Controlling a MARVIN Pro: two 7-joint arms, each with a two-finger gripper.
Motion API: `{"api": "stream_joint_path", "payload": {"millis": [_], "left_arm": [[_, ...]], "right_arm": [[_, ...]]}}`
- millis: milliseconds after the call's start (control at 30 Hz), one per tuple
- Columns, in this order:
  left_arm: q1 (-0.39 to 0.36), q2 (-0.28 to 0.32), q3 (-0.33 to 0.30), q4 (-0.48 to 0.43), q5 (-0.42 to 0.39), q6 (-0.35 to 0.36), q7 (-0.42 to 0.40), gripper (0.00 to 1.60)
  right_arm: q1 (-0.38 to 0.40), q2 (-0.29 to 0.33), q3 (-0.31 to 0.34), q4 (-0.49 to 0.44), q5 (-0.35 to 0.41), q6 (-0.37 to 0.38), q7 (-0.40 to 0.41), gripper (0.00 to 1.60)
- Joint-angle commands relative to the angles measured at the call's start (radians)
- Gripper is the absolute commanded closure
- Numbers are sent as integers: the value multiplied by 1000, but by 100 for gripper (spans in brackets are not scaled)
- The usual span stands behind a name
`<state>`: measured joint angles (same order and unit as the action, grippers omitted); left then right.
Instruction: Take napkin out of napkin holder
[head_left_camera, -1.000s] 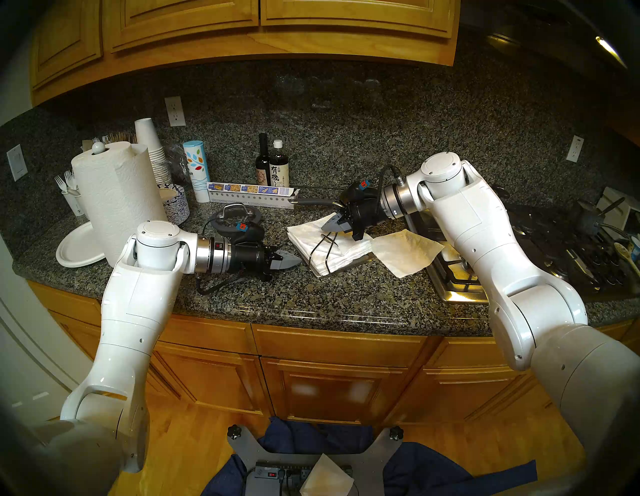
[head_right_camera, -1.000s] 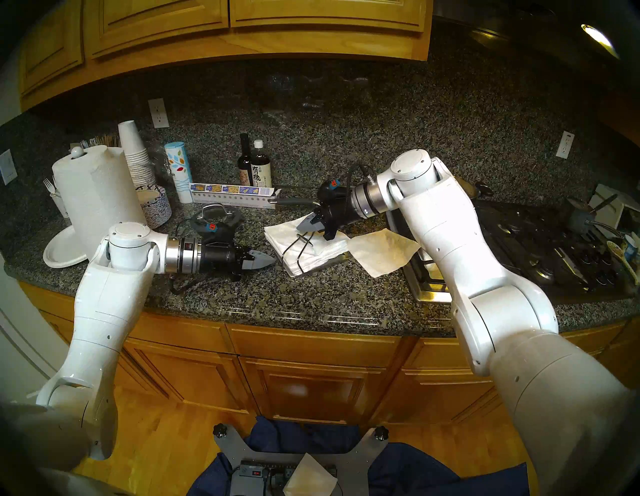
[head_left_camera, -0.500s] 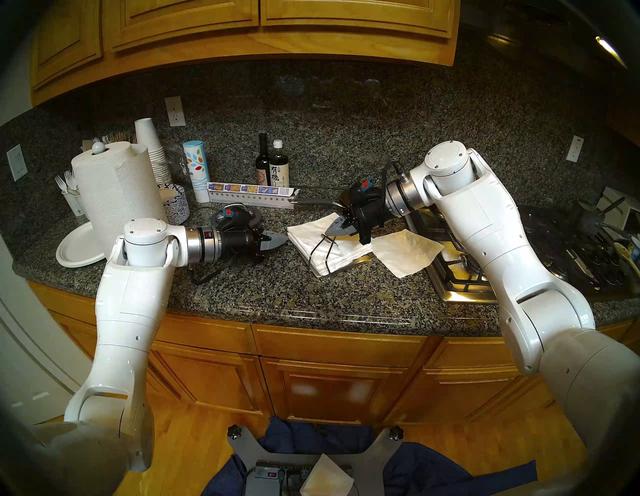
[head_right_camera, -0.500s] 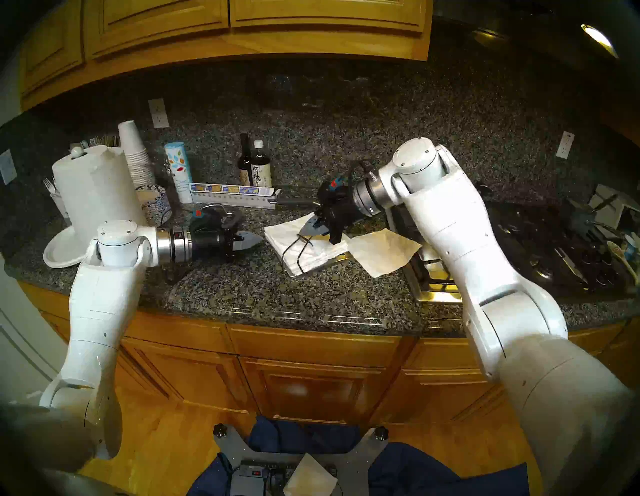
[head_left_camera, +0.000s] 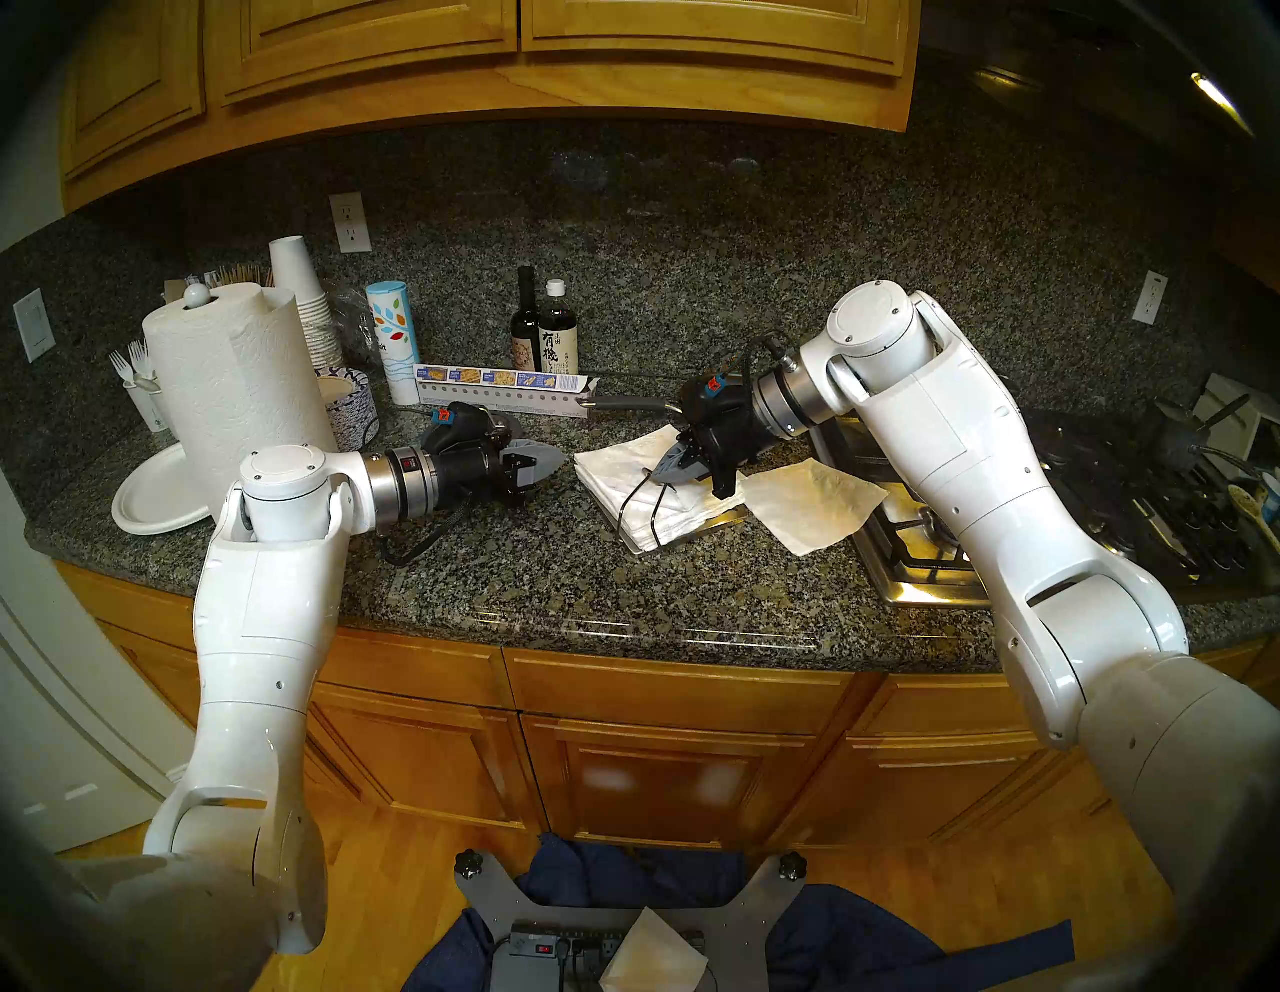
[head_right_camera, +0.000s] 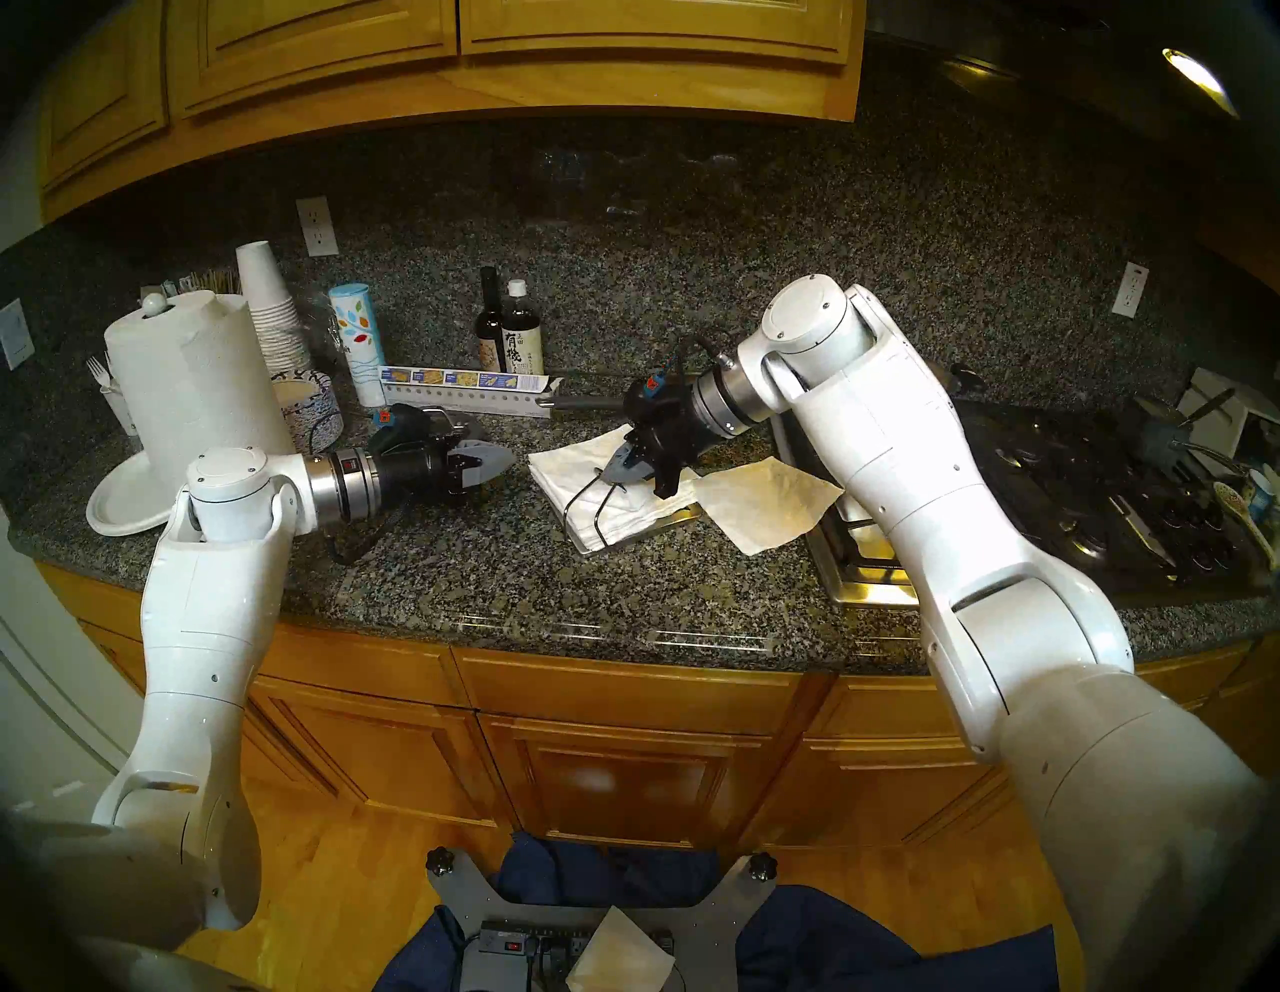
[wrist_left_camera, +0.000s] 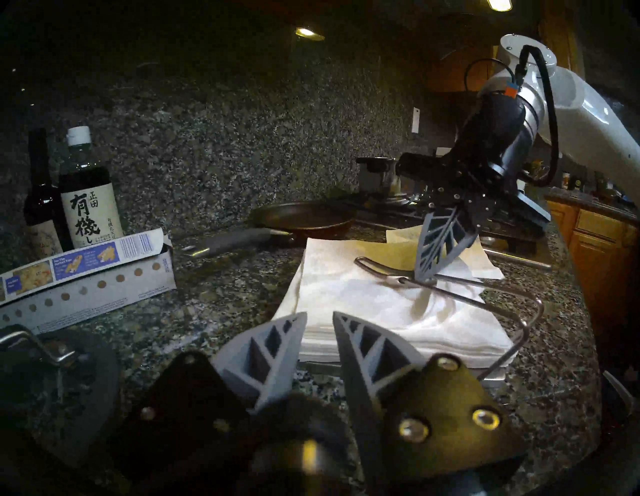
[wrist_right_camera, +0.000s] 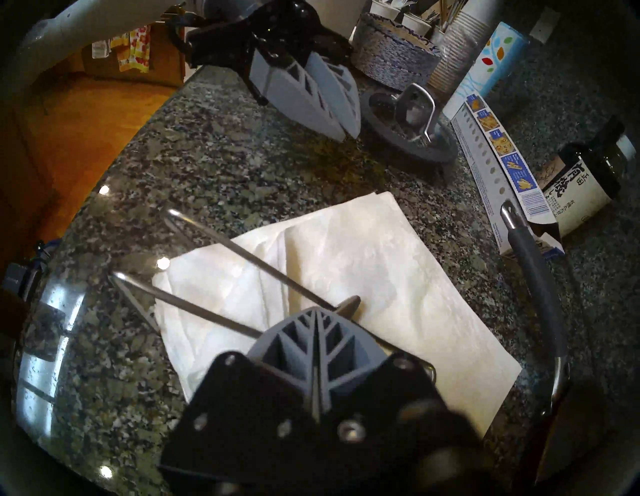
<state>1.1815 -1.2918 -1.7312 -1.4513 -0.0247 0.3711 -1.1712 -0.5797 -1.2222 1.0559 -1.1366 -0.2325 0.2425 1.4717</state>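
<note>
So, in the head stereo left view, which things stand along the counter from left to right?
White paper plate → tall white paper towel roll → left gripper → white napkin stack → right gripper → single loose white napkin → steel stove edge.

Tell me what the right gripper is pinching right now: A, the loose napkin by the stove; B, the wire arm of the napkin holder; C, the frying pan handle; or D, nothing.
B: the right gripper is shut on the wire arm, held raised above the napkin stack.

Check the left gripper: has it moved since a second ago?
Yes. In the head view the left gripper has drawn back from the napkin stack, up toward the long box, and its jaws have parted.
</note>
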Motion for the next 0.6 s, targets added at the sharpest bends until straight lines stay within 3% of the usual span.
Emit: {"api": "stream_joint_path", "payload": {"millis": [0, 267, 300, 333, 367, 433, 567], "left_arm": [[-28, -8, -10, -22, -19, -8, -6, 81], [-30, -11, -14, -16, -20, -12, -11, 76], [-31, -11, -16, -15, -20, -12, -13, 60], [-30, -13, -18, -14, -23, -15, -13, 24], [-30, -14, -20, -13, -23, -16, -14, 14], [-28, -23, -30, -15, -30, -21, -11, 0], [-28, -28, -39, -15, -33, -25, -14, 0]], "right_arm": [[103, -12, -1, -1, -14, -1, 12, 157], [154, -29, -39, 36, -14, -9, 12, 158], [165, -28, -52, 44, -12, -11, 12, 158], [162, -29, -52, 39, -15, -9, 12, 158], [171, -29, -63, 46, -12, -10, 12, 159], [185, -24, -83, 53, -4, -13, 12, 160], [193, -11, -107, 44, 19, -13, 12, 160]]}}
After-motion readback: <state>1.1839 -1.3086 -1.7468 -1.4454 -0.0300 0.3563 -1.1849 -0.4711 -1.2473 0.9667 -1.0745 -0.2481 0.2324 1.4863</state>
